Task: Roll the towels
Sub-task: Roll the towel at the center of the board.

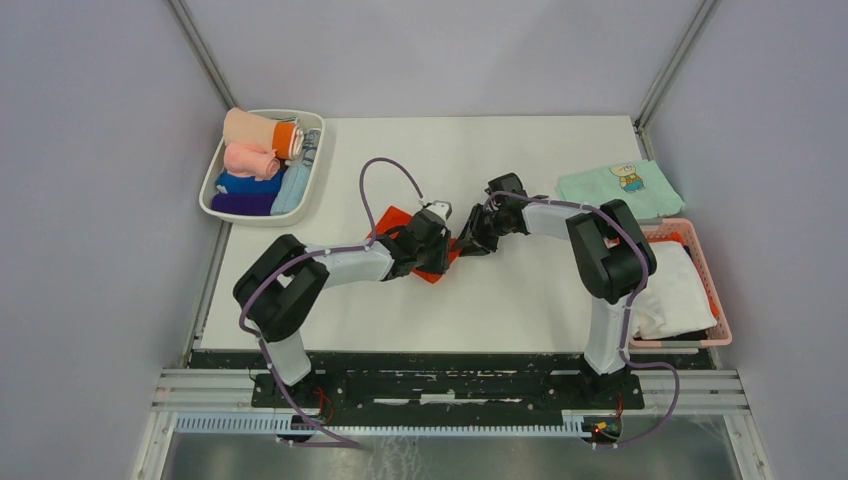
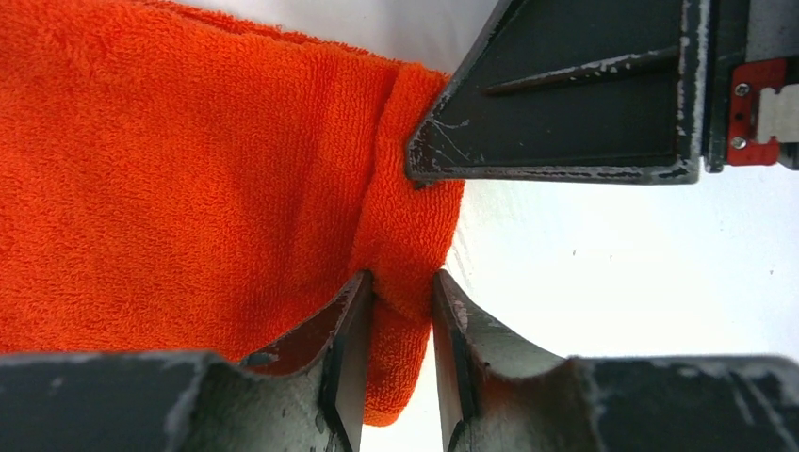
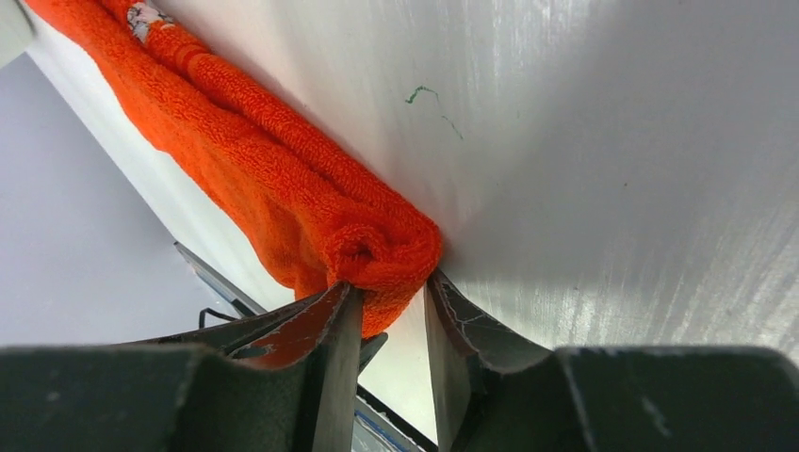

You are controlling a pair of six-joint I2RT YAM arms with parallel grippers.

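Observation:
A red-orange towel (image 1: 392, 216) lies on the white table at mid-table, partly under both grippers. In the left wrist view the towel (image 2: 188, 169) spreads to the left, and my left gripper (image 2: 400, 301) is shut on its folded right edge. In the right wrist view the towel (image 3: 264, 160) is curled into a tight roll along one edge, and my right gripper (image 3: 388, 301) is shut on the end of that roll. From above, the left gripper (image 1: 445, 252) and right gripper (image 1: 462, 245) almost touch. A right finger (image 2: 565, 94) shows close by in the left wrist view.
A white tray (image 1: 212, 185) at the back left holds several rolled cloths, peach, pink, blue and purple. A mint-green cloth with a cartoon print (image 1: 620, 188) lies at the back right. A pink basket (image 1: 703, 262) at the right holds white and red-orange cloths.

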